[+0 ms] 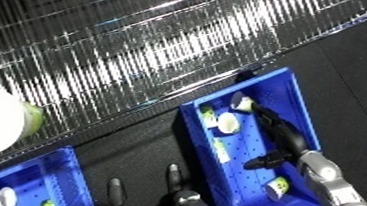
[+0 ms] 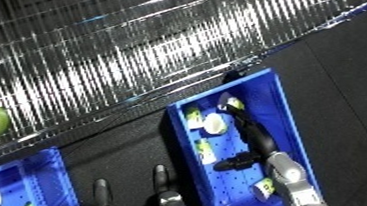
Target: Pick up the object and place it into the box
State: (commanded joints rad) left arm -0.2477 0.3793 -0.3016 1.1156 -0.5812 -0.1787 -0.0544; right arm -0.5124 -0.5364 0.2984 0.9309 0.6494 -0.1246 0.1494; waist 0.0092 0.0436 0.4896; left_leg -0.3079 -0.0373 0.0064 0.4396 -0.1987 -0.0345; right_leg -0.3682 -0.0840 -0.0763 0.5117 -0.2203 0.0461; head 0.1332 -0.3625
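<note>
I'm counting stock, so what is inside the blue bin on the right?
The right blue bin holds several white-and-green objects, plus the right hand reaching in. Whatever lies beneath the hand and forearm is covered.

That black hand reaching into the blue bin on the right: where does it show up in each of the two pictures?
Left eye view: the right hand lies right of centre, low, its fingers stretched up into the bin.
Right eye view: the same hand sits a little further left, again inside the bin.
Shared landmark: the blue bin under it, below the shiny metal grating.
</note>
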